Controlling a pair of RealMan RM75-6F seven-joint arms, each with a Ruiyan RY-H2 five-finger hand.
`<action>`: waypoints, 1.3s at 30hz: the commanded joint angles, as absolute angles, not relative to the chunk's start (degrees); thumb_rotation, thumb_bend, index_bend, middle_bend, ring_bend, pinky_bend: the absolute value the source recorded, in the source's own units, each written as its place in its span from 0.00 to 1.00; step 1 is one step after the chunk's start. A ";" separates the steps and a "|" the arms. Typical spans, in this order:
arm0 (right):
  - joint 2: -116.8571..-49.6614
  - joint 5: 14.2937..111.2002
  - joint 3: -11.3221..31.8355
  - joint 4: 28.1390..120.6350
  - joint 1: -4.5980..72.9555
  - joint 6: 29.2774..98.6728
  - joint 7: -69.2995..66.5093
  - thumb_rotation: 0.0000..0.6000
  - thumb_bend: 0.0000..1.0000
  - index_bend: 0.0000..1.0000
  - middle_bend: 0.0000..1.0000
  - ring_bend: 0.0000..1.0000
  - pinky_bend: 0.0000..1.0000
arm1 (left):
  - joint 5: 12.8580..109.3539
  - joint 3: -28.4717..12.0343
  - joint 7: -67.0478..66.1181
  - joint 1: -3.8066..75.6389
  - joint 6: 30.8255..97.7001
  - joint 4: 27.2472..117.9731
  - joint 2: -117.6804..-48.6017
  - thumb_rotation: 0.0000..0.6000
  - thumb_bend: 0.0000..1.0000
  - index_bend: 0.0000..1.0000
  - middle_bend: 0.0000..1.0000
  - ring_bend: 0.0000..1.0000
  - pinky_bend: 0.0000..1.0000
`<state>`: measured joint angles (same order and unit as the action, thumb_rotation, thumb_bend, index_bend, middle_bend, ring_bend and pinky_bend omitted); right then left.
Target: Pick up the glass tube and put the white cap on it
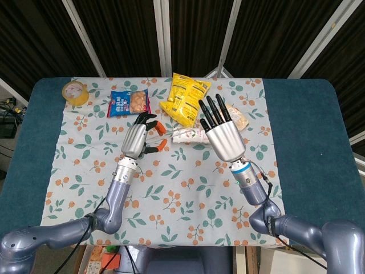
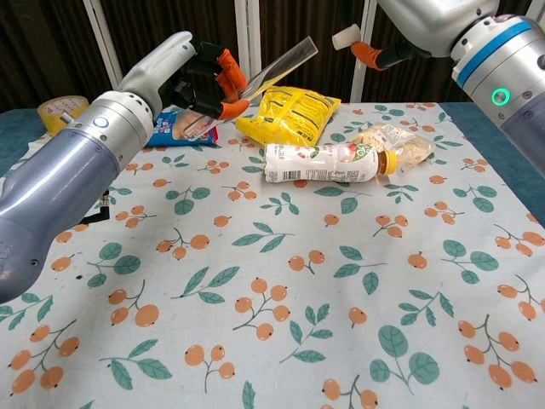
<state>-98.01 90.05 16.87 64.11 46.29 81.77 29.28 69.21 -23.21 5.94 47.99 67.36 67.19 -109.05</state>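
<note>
At left above the bench [image 2: 477, 128], the left robot hand [image 2: 200, 77] grips the glass tube [image 2: 277, 70] near its middle between orange-tipped fingers [image 2: 228, 64]. The tube slants up and to the right, its free end raised over the yellow snack bag [image 2: 289, 115]. Further right, the right robot hand [image 1: 219, 134] pinches the white cap [image 2: 345, 37] at its fingertips; its other fingers are extended. The cap sits near the tube's upper end, just apart from it. A bottle [image 2: 328, 162] lies on the bench below.
</note>
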 commanded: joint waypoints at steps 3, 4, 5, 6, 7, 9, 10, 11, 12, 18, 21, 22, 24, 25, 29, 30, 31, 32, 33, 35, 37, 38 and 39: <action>-98.46 89.84 16.94 63.58 46.62 81.64 29.30 1.00 0.42 0.66 0.18 0.00 0.00 | 69.06 -23.29 5.83 47.98 67.28 67.20 -109.11 1.00 0.73 0.68 0.66 0.19 0.11; -98.56 89.81 16.96 63.45 46.70 81.63 29.29 1.00 0.42 0.66 0.18 0.00 0.00 | 68.99 -23.32 5.78 47.99 67.23 67.18 -109.12 1.00 0.73 0.69 0.66 0.19 0.11; -98.65 89.73 17.00 63.28 46.78 81.59 29.30 1.00 0.42 0.66 0.18 0.00 0.00 | 68.92 -23.35 5.73 47.98 67.22 67.19 -109.15 1.00 0.73 0.68 0.66 0.19 0.11; -98.70 89.68 17.02 63.17 46.84 81.55 29.31 1.00 0.42 0.66 0.18 0.00 0.00 | 68.89 -23.36 5.70 47.98 67.21 67.21 -109.17 1.00 0.73 0.68 0.66 0.19 0.11; -98.77 89.61 17.06 63.00 46.91 81.49 29.33 1.00 0.42 0.66 0.18 0.00 0.00 | 68.91 -23.33 5.64 47.99 67.20 67.27 -109.18 1.00 0.73 0.68 0.66 0.19 0.11; -98.88 89.38 17.17 62.78 47.00 81.44 29.24 1.00 0.42 0.66 0.18 0.00 0.00 | 69.03 -23.29 5.52 48.02 67.26 67.38 -109.17 1.00 0.73 0.68 0.66 0.19 0.11; -98.91 89.35 17.20 62.72 47.04 81.45 29.23 1.00 0.42 0.66 0.18 0.00 0.00 | 69.02 -23.32 5.50 48.03 67.27 67.43 -109.18 1.00 0.73 0.68 0.66 0.19 0.11; -98.96 89.29 17.23 62.67 47.09 81.45 29.18 1.00 0.42 0.66 0.18 0.00 0.00 | 69.01 -23.37 5.45 48.06 67.28 67.51 -109.20 1.00 0.73 0.68 0.66 0.19 0.11; -99.01 89.26 17.23 62.63 47.13 81.48 29.16 1.00 0.42 0.66 0.18 0.00 0.00 | 68.98 -23.40 5.33 48.08 67.31 67.58 -109.23 1.00 0.73 0.68 0.66 0.19 0.11; -99.15 89.15 17.12 62.53 47.28 81.51 29.23 1.00 0.42 0.66 0.18 0.00 0.00 | 68.73 -23.49 4.78 48.10 67.46 68.08 -109.55 1.00 0.73 0.68 0.66 0.19 0.11; -99.14 89.13 17.03 62.58 47.26 81.59 29.23 1.00 0.42 0.66 0.18 0.00 0.00 | 68.49 -23.67 4.46 48.12 67.58 68.17 -109.72 1.00 0.73 0.68 0.66 0.19 0.11; -99.12 89.14 16.98 62.63 47.24 81.62 29.22 1.00 0.42 0.66 0.18 0.00 0.00 | 68.42 -23.70 4.30 48.13 67.60 68.17 -109.77 1.00 0.73 0.68 0.66 0.19 0.11; -99.09 89.20 16.93 62.71 47.25 81.70 29.21 1.00 0.42 0.66 0.18 0.00 0.00 | 68.26 -23.80 4.10 48.13 67.66 68.15 -109.85 1.00 0.73 0.68 0.66 0.19 0.11; -99.09 89.24 16.92 62.77 47.28 81.73 29.19 1.00 0.42 0.66 0.18 0.00 0.00 | 68.09 -23.87 4.05 48.11 67.63 68.20 -109.91 1.00 0.73 0.68 0.66 0.19 0.11; -99.11 89.45 16.83 63.09 47.43 81.89 29.16 1.00 0.42 0.66 0.18 0.00 0.00 | 67.58 -24.08 3.50 48.08 67.60 68.38 -110.06 1.00 0.73 0.68 0.66 0.19 0.11; -99.13 89.47 16.81 63.14 47.47 81.89 29.17 1.00 0.42 0.66 0.18 0.00 0.00 | 67.51 -24.10 3.39 48.07 67.61 68.44 -110.08 1.00 0.73 0.68 0.66 0.19 0.11; -99.14 89.47 16.80 63.17 47.49 81.88 29.19 1.00 0.42 0.66 0.18 0.00 0.00 | 67.48 -24.10 3.32 48.06 67.61 68.48 -110.09 1.00 0.73 0.68 0.66 0.19 0.11; -99.15 89.49 16.78 63.20 47.53 81.88 29.20 1.00 0.42 0.66 0.18 0.00 0.00 | 67.44 -24.10 3.21 48.05 67.60 68.53 -110.08 1.00 0.73 0.68 0.66 0.19 0.11; -99.16 89.48 16.76 63.21 47.55 81.86 29.22 1.00 0.42 0.66 0.18 0.00 0.00 | 67.40 -24.11 3.12 48.04 67.60 68.57 -110.08 1.00 0.73 0.68 0.66 0.19 0.11; -99.22 89.45 16.74 63.21 47.59 81.83 29.25 1.00 0.42 0.66 0.18 0.00 0.00 | 67.29 -24.17 3.02 48.05 67.55 68.63 -110.10 1.00 0.73 0.68 0.66 0.19 0.11; -99.27 89.37 16.71 63.14 47.62 81.76 29.32 1.00 0.42 0.66 0.18 0.00 0.00 | 67.28 -24.21 2.98 48.05 67.57 68.72 -110.10 1.00 0.73 0.68 0.66 0.19 0.11; -99.29 89.34 16.71 63.07 47.65 81.72 29.36 1.00 0.42 0.66 0.18 0.00 0.00 | 67.31 -24.20 2.99 48.05 67.57 68.77 -110.09 1.00 0.73 0.68 0.66 0.19 0.11; -99.29 89.32 16.72 63.03 47.66 81.71 29.37 1.00 0.42 0.66 0.18 0.00 0.00 | 67.34 -24.19 2.99 48.06 67.56 68.79 -110.08 1.00 0.73 0.68 0.66 0.19 0.11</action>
